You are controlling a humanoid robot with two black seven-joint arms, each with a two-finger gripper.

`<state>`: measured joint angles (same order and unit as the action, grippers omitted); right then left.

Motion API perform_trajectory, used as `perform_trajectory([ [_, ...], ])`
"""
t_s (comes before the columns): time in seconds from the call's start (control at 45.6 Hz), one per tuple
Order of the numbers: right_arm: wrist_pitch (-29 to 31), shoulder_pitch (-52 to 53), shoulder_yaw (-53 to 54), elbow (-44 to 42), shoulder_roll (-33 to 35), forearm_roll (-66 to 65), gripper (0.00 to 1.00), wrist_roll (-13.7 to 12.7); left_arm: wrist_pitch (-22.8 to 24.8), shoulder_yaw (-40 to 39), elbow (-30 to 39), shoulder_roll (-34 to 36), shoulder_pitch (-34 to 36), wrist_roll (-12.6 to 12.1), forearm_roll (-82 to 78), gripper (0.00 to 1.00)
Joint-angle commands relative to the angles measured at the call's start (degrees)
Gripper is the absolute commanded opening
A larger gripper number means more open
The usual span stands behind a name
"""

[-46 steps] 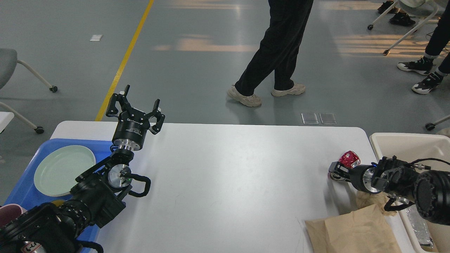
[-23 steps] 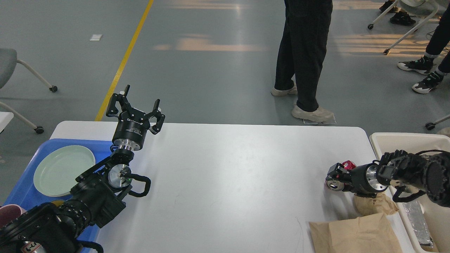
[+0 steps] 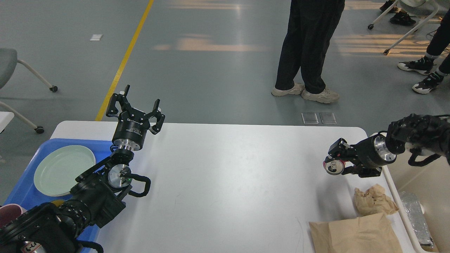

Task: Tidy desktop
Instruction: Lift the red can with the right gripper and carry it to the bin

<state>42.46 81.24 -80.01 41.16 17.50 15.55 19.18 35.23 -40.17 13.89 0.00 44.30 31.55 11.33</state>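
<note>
The desktop (image 3: 225,182), one big white tabletop with rounded corners, filled most of the lower half of the frame. One blue tray (image 3: 26,189) sat along its lower left, holding one pale green plate (image 3: 64,169); a bit of one pinkish cup (image 3: 8,213) poked in at the bottom left corner. One cream-white bin (image 3: 422,182) stood against the desktop's right edge, with one crumpled clear plastic bottle (image 3: 415,216) lying inside it.

Two black arms were in view. The left gripper (image 3: 135,105) pointed up over the desktop's upper left part, just right of the tray, fingers spread wide with nothing between them. The right gripper (image 3: 334,160) reached in from the right, hanging over the right end of the desktop, and its fingers were clamped around one can (image 3: 333,167), silver end facing the camera with a little red showing behind it.

Lower right of the frame: one flat brown paper bag (image 3: 355,235) lay on the desktop, and one crumpled wad of brown paper (image 3: 373,201) sat just above it, near the bin's wall.

In the background, one person (image 3: 309,49) in black trousers and beige sneakers stood on the grey floor at upper middle. One yellow floor line (image 3: 123,63) ran down the upper left.
</note>
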Motion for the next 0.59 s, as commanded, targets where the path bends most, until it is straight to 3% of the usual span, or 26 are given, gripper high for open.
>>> perform_trajectory([
  [0.0, 8.85, 7.61, -1.99, 1.29, 0.43, -4.47, 0.00, 0.50, 0.01, 0.00, 0.00, 0.00, 0.00, 0.00, 0.01, 0.96],
  [0.066, 12.54, 11.04, -1.99, 1.38, 0.96, -6.76, 0.00, 0.59, 0.02, 0.00, 0.00, 0.00, 0.00, 0.00, 0.01, 0.96],
  [0.351, 12.54, 26.86, -2.52, 1.20, 5.43, -13.61, 0.00, 0.50, 0.02, 0.00, 0.00, 0.00, 0.00, 0.00, 0.01, 0.96],
  [0.57, 12.54, 28.89, -3.13, -3.88, 11.76, -25.39, 0.00, 0.50, -0.07, 0.00, 0.00, 0.00, 0.00, 0.00, 0.01, 0.96],
])
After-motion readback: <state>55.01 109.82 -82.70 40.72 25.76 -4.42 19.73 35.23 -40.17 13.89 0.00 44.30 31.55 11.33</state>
